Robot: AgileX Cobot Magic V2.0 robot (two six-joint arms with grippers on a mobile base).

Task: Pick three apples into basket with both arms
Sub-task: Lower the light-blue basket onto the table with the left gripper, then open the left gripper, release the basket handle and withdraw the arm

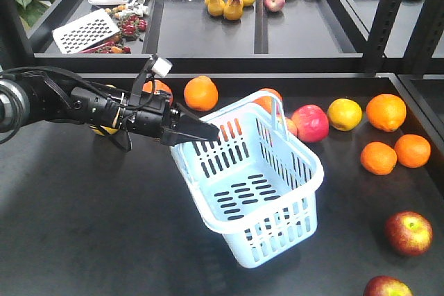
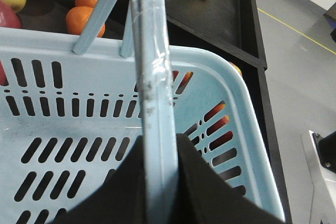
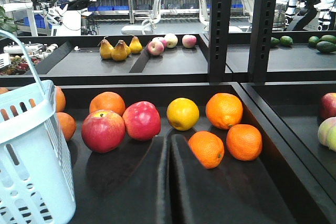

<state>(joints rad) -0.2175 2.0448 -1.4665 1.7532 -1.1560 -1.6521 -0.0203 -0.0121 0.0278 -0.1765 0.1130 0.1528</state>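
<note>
The left gripper (image 1: pixel 208 132) is reaching in from the left and is clenching the thin handle (image 2: pixel 152 77) of the basket (image 1: pixel 291 220). The wrist view shows one black finger on each side of the handle. The basket is sitting tilted on the black tabletop (image 1: pixel 83 227), with its near corner hanging close to the front edge. A broad stretch of tabletop is lying open to its left.

Two apples (image 1: pixel 408 233) (image 1: pixel 386 288) are resting well apart from the basket at the front right, the lower one cut by the frame edge. The third apple (image 3: pixel 103 131) is sitting just beside the basket's far wall, touching a glossy red apple (image 3: pixel 142 120).

The right gripper (image 3: pixel 169 145) is hovering low with its fingers pressed together on nothing. Two oranges (image 3: pixel 206 149) (image 3: pixel 243 141) are lying well ahead of it.
</note>
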